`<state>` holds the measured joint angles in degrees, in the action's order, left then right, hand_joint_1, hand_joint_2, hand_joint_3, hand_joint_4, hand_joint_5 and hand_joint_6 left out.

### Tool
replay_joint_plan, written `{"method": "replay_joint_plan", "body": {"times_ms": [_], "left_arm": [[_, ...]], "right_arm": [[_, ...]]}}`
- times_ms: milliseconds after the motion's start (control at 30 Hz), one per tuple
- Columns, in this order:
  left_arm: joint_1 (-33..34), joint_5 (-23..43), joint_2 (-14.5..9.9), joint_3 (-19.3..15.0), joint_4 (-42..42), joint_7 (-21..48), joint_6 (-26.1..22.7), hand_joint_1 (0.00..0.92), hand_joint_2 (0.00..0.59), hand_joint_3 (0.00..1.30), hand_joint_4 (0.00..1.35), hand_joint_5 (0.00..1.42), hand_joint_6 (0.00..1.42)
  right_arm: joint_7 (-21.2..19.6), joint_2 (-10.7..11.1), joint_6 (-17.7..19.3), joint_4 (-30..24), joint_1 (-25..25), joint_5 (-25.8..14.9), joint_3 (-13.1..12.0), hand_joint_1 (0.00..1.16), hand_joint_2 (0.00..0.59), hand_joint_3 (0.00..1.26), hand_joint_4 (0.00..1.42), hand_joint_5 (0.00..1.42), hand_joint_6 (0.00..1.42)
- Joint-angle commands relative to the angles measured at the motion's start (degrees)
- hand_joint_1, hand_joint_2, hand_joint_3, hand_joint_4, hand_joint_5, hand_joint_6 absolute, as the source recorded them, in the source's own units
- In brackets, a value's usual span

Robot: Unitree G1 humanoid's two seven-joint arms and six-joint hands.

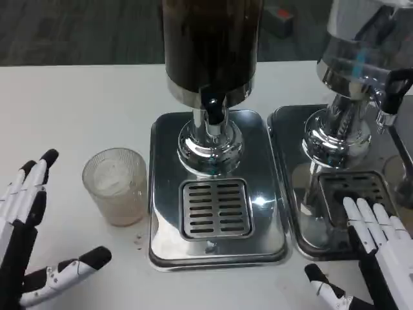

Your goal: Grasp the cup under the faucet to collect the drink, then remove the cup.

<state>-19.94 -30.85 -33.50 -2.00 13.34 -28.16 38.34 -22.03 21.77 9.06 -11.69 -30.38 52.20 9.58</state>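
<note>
Two drink dispensers are standing side by side on the white table [77, 103]. Nearer the centre, a dispenser with dark liquid [210, 42] is rising on a chrome pedestal from a polished steel base [216, 248], its black faucet [212, 111] pointing down toward a slotted drip grate [215, 208]. Nothing is sitting on that grate. To the right, a second chrome dispenser [352, 71] is standing on its own steel base [303, 226] with a darker drip grate [355, 194].

A ribbed clear glass cup [116, 186] is standing upright on the table, just beside the left edge of the central base and well to the left of the faucet; it is appearing pale and frosted inside, and it is holding a pale brownish drink.

At lower left, the left hand [29, 239] is hovering near the cup without touching it, fingers spread wide apart, thumb extended toward the central base, and holding nothing. At lower right, the right hand [377, 255] is lying over the front of the second base, fingers straight and parted, thumb out, likewise grasping nothing.
</note>
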Motion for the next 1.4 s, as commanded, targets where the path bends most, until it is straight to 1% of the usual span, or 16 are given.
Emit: {"method": "replay_joint_plan", "body": {"times_ms": [33,167,433,700,900,1000,1233,1300,1367,1400], "left_arm": [[3.04,2.81,0.43,-0.6,2.39,3.77,0.07,0.0,0.0,0.0,0.0,0.0,0.06],[6.0,6.88,0.73,-0.51,5.48,8.47,0.13,0.0,0.0,0.0,0.0,0.0,0.08],[10.67,11.87,1.05,-0.49,10.11,16.26,-0.92,0.0,0.0,0.0,0.0,0.0,0.09],[15.14,14.28,1.27,-0.3,14.08,21.61,-1.54,0.0,0.0,0.0,0.0,0.07,0.11],[18.21,15.17,1.11,0.44,17.19,25.5,-2.18,0.0,0.0,0.0,0.0,0.08,0.12],[19.45,14.48,0.75,0.94,18.45,26.71,-2.42,0.0,0.0,0.0,0.0,0.08,0.12],[22.11,12.9,0.44,2.18,21.35,27.38,-2.15,0.001,0.0,0.0,0.0,0.08,0.11],[22.66,12.32,0.48,2.55,21.86,27.14,-2.06,0.027,0.0,0.0,0.0,0.08,0.11],[23.28,11.55,0.54,2.98,22.48,26.77,-2.06,0.034,0.0,0.0,0.0,0.08,0.11],[23.55,11.2,0.54,3.16,22.77,26.55,-2.04,0.054,0.0,0.0,0.0,0.08,0.11]], "right_arm": [[1.13,-0.4,-0.47,-0.83,0.31,-0.88,0.09,0.3,0.34,0.0,0.0,0.0,0.04],[2.09,-0.78,-0.77,-1.05,0.5,-1.39,-0.05,0.3,0.342,0.02,0.0,0.0,0.06],[2.76,-1.38,-1.05,-1.52,0.43,-2.0,0.12,0.3,0.342,0.05,0.0,0.0,0.06],[3.62,-1.73,-1.3,-1.71,0.57,-2.85,0.19,0.3,0.342,0.07,0.0,0.0,0.07],[4.12,-1.95,-1.21,-1.63,0.67,-3.61,0.14,0.31,0.337,0.08,0.0,0.0,0.09],[4.43,-2.05,-1.15,-1.61,0.74,-4.1,0.03,0.32,0.335,0.08,0.0,0.0,0.11],[5.07,-1.96,-1.17,-1.6,0.91,-5.14,-0.23,0.32,0.335,0.09,0.0,0.0,0.12],[5.22,-1.93,-1.21,-1.67,0.93,-5.36,-0.35,0.33,0.338,0.09,0.0,0.0,0.12],[5.36,-1.94,-1.3,-1.73,0.96,-5.56,-0.43,0.33,0.341,0.09,0.0,0.0,0.12],[5.45,-1.96,-1.35,-1.77,0.97,-5.67,-0.49,0.33,0.342,0.09,0.0,0.0,0.12]]}}
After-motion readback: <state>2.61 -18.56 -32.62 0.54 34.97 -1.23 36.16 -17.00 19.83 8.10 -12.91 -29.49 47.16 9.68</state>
